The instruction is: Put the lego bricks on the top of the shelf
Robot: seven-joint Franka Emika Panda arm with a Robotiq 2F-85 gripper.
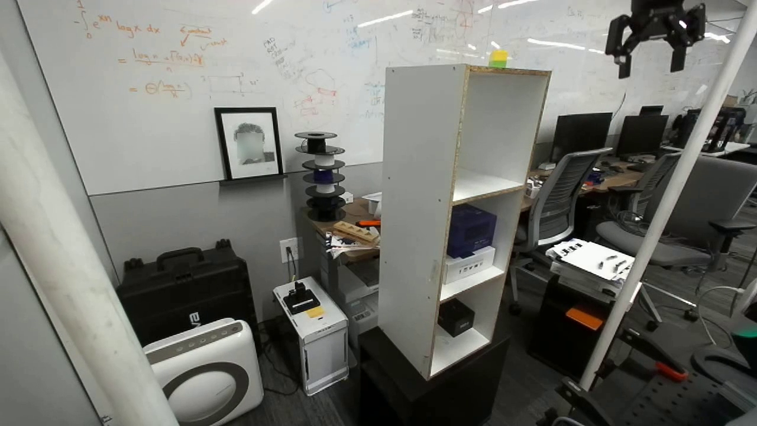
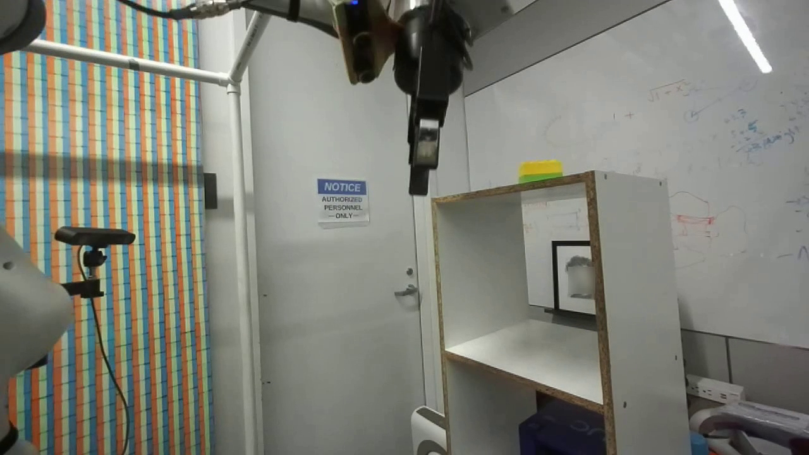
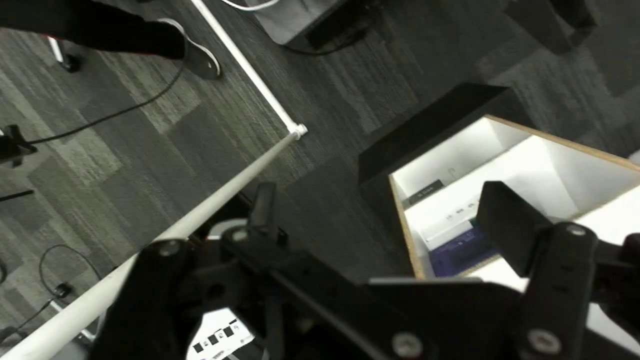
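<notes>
The lego bricks (image 1: 498, 58), a small yellow and green block, sit on top of the shelf near its front edge; they also show in an exterior view (image 2: 540, 171). The shelf (image 1: 417, 207) is tall, white and open-fronted, and shows in both exterior views (image 2: 638, 284) and in the wrist view (image 3: 595, 170). My gripper (image 1: 651, 68) is open and empty, in the air apart from the bricks and the shelf. It is seen edge-on in an exterior view (image 2: 419, 183). Its fingers are spread wide in the wrist view (image 3: 382, 212). The bricks are not visible in the wrist view.
The shelf holds a purple box (image 1: 471, 231) on a white box (image 1: 470, 266) in the middle compartment and a black box (image 1: 455, 318) in the bottom one. A white pole (image 1: 668, 201) stands beside the shelf. A whiteboard (image 1: 331, 77) is behind it.
</notes>
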